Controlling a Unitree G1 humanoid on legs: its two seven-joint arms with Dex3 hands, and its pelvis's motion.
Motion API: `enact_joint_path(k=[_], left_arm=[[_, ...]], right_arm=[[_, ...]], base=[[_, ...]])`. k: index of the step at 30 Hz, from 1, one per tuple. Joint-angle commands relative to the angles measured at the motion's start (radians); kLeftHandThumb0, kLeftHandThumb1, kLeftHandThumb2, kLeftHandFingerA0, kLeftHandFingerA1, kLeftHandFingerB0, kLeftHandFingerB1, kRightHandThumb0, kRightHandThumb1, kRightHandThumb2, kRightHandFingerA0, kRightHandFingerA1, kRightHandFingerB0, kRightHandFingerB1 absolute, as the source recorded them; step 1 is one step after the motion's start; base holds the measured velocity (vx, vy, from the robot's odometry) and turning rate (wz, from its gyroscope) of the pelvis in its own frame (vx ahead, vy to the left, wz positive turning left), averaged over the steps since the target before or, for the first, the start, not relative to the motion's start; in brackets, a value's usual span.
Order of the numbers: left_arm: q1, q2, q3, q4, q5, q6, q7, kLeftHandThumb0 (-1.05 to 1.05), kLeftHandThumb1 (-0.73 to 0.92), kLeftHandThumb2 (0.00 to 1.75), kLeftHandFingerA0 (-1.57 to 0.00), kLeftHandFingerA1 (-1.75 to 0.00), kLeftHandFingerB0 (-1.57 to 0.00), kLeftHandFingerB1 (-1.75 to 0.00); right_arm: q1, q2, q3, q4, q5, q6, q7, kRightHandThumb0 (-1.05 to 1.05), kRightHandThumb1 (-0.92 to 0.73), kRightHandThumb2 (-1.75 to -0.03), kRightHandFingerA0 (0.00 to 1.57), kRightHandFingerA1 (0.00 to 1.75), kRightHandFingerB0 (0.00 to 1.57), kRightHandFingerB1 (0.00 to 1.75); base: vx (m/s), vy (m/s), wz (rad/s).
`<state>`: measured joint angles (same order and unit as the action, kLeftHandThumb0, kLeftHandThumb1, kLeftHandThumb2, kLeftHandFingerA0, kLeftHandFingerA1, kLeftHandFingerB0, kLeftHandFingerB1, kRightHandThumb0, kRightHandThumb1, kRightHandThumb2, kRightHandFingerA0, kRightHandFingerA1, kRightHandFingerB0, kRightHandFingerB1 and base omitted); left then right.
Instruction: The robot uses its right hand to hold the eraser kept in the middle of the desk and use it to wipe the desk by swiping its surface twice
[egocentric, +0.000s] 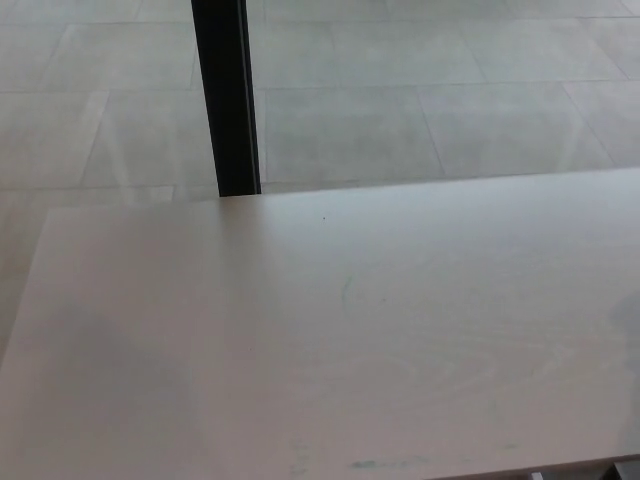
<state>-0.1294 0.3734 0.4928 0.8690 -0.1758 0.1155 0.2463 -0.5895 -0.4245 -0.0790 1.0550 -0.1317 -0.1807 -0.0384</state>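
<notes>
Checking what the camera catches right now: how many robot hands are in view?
0. Neither hand shows; only the bare desk, a dark post behind it and the tiled floor. Both hands may be outside the frame.

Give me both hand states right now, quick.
Left hand: not in view.
Right hand: not in view; only the pale wooden desk shows, with no eraser visible on it.

Pale desk (300, 330); faint greenish marks (375, 463) near its front edge.
</notes>
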Motion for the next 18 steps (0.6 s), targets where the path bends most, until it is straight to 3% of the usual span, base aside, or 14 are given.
enact_joint_path(k=[1,3,5,8,9,15,16,18], left_arm=[[0.006,0.010,-0.010,-0.016,0.009,0.002,0.011,-0.57,0.73,0.63,-0.54,-0.85,-0.50,-0.61],[0.001,0.012,-0.004,0.000,-0.001,-0.006,0.006,-0.56,0.72,0.62,-0.56,-0.86,-0.49,-0.59],[-0.005,0.012,0.004,0.009,-0.010,-0.005,0.006,-0.57,0.71,0.62,-0.56,-0.86,-0.49,-0.60],[-0.009,0.012,-0.004,0.011,-0.002,-0.007,0.006,-0.56,0.73,0.62,-0.55,-0.84,-0.52,-0.59],[-0.015,0.006,0.004,0.005,-0.010,0.003,0.017,-0.55,0.72,0.62,-0.54,-0.83,-0.53,-0.61],[-0.018,0.008,0.002,0.021,-0.007,-0.014,0.004,-0.56,0.73,0.62,-0.54,-0.85,-0.52,-0.60],[-0.023,0.008,0.004,0.026,-0.009,-0.018,0.007,-0.56,0.72,0.62,-0.54,-0.84,-0.52,-0.60],[-0.025,0.003,0.004,0.007,-0.012,0.004,0.013,-0.55,0.73,0.61,-0.52,-0.82,-0.50,-0.58]], right_arm=[[-0.006,0.077,0.052,0.001,-0.031,0.039,-0.030,-0.21,-0.61,-0.90,0.88,1.75,0.73,1.46],[-0.026,0.140,0.076,-0.005,-0.036,0.062,-0.055,-0.22,-0.57,-0.94,0.89,1.75,0.75,1.52],[-0.031,0.187,0.080,-0.009,-0.028,0.049,-0.069,-0.23,-0.62,-0.86,0.88,1.75,0.75,1.56],[-0.028,0.212,0.089,-0.022,-0.025,0.036,-0.065,-0.18,-0.64,-0.87,0.89,1.75,0.74,1.60],[-0.024,0.258,0.080,-0.050,0.003,0.040,-0.059,-0.16,-0.55,-1.08,0.93,1.75,0.79,1.62],[-0.001,0.358,0.121,-0.099,-0.024,0.076,-0.073,-0.23,-0.60,-0.94,0.94,1.75,0.71,1.70],[0.024,0.393,0.135,-0.117,-0.017,0.042,-0.052,-0.22,-0.60,-0.94,0.94,1.75,0.71,1.73],[0.038,0.420,0.164,-0.136,-0.027,0.040,-0.039,-0.23,-0.54,-1.08,0.92,1.75,0.74,1.70]], base=[[0.00,0.000,0.00],[0.00,0.000,0.00],[0.00,0.000,0.00],[0.00,0.000,0.00],[0.00,0.000,0.00],[0.00,0.000,0.00],[0.00,0.000,0.00],[0.00,0.000,0.00]])
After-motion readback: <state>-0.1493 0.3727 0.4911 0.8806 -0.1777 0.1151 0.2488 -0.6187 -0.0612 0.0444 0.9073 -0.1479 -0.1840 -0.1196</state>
